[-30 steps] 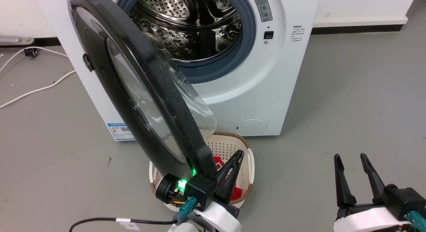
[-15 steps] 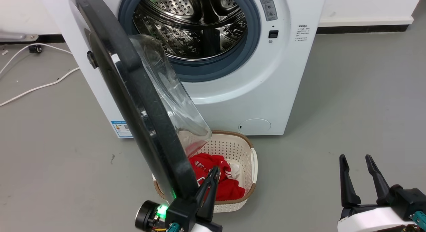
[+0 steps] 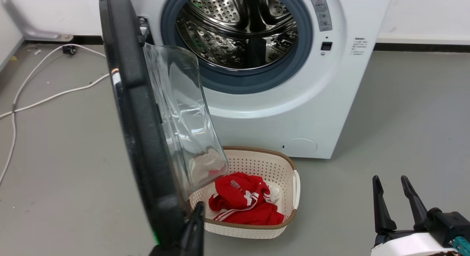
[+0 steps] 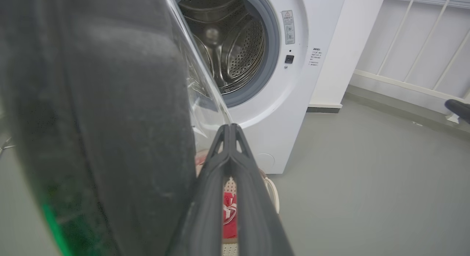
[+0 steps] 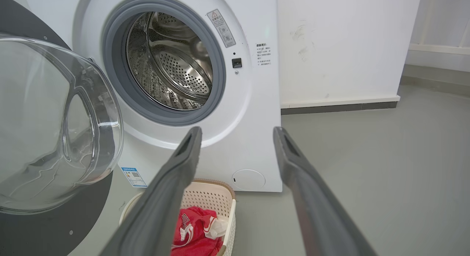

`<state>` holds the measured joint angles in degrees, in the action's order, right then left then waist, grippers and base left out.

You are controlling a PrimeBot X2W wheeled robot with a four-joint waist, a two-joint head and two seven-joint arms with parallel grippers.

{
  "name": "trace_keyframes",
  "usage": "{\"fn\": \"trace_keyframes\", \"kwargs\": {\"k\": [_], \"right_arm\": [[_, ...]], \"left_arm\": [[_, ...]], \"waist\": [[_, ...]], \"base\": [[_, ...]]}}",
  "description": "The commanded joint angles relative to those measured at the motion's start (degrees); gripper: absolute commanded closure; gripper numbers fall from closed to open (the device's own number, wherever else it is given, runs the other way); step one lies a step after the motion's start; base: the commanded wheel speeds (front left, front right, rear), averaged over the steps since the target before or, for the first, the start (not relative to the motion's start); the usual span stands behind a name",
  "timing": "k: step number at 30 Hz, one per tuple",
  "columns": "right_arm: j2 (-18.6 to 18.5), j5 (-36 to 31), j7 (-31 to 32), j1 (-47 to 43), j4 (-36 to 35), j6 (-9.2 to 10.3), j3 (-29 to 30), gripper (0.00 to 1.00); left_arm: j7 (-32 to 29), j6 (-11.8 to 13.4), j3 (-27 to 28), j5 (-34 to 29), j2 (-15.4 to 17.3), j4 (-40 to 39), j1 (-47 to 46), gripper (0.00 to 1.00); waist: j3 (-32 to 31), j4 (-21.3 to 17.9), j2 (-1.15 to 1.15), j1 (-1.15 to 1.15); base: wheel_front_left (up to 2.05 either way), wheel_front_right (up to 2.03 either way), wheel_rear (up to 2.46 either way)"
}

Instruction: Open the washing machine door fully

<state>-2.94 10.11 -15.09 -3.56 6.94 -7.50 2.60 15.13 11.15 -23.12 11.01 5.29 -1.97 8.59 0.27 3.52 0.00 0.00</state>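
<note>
Washing machine door [image 3: 136, 112]: stands swung out from its hinge on the left of the washing machine [image 3: 279, 112], almost edge-on in the head view. Its clear glass bowl bulges right and its lower edge hangs over the left end of the basket.
Left gripper [image 4: 229, 129]: fingertips pressed together with nothing between them, lying just beside the inner side of the door's black rim. I cannot tell whether they touch it. A green glow shows on the rim close by.
Right gripper [image 3: 389, 179]: fingers spread wide and empty, low on the right, well apart from the door and the basket.
Basket [image 3: 257, 150]: cream, perforated, brown rim, on the floor just in front of the machine. It holds a red garment [image 3: 246, 204] with white stripes and white lettering too small to read, and a white cloth [image 3: 271, 191].
Floor [image 3: 385, 120]: grey, running open between the basket and the right gripper and along the machine's right side. A white cable [image 3: 55, 96] trails across it on the left.
Blue label [image 5: 134, 176]: low on the machine front beside the door, with a code square. Its text is unreadable.
Filter cap [image 3: 299, 145]: round and white, low on the front behind the basket.
Warning sticker [image 3: 321, 13]: grey, red triangle on top, right of the drum mouth. Its print and the black print [image 3: 360, 46] further right are too fine to read.
Drum [image 3: 242, 32]: perforated steel, ringed by a grey-blue gasket [image 3: 242, 79].
Wall [image 5: 349, 46]: white, behind the machine.
</note>
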Motion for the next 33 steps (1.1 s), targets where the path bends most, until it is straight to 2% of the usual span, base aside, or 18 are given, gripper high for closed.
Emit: {"fn": "trace_keyframes", "kwargs": {"k": [1,11,17,22,29,33], "right_arm": [[0.12,0.05,-0.09,-0.58,-0.03,0.03,-0.14,0.0],[0.12,0.02,-0.09,-0.84,-0.21,0.03,-0.42,0.0],[0.12,-0.33,-0.09,0.22,-0.69,0.02,-0.39,0.0],[0.11,-0.7,-0.09,1.4,-1.61,0.03,0.23,0.0],[0.11,-1.29,-0.09,2.24,-2.17,0.02,1.06,0.0],[0.11,-1.57,-0.09,3.0,-2.17,0.03,1.05,0.0]], "left_arm": [[0.02,1.12,1.87,0.12,1.07,-0.27,0.58,1.0],[0.07,4.26,12.42,2.09,3.51,-3.63,3.18,1.0],[0.08,3.93,19.77,4.66,5.77,-3.7,2.22,1.0],[0.08,3.52,26.07,7.46,9.07,-2.26,0.49,1.0],[-0.19,2.85,33.76,11.91,14.01,3.58,-3.42,1.0],[-0.1,1.65,37.72,14.22,17.1,8.33,-6.07,1.0]], "waist": [[-0.13,0.88,0.0,0.0],[0.08,3.44,0.0,0.0],[1.4,3.94,0.0,0.0],[3.11,3.77,0.0,0.0],[5.22,3.46,0.0,0.0],[6.54,3.14,0.0,0.0]], "base": [[0.0,0.0,0.0],[0.0,0.0,0.0],[0.0,0.0,0.0],[0.0,0.0,0.0],[0.0,0.0,0.0],[0.0,0.0,0.0]]}}
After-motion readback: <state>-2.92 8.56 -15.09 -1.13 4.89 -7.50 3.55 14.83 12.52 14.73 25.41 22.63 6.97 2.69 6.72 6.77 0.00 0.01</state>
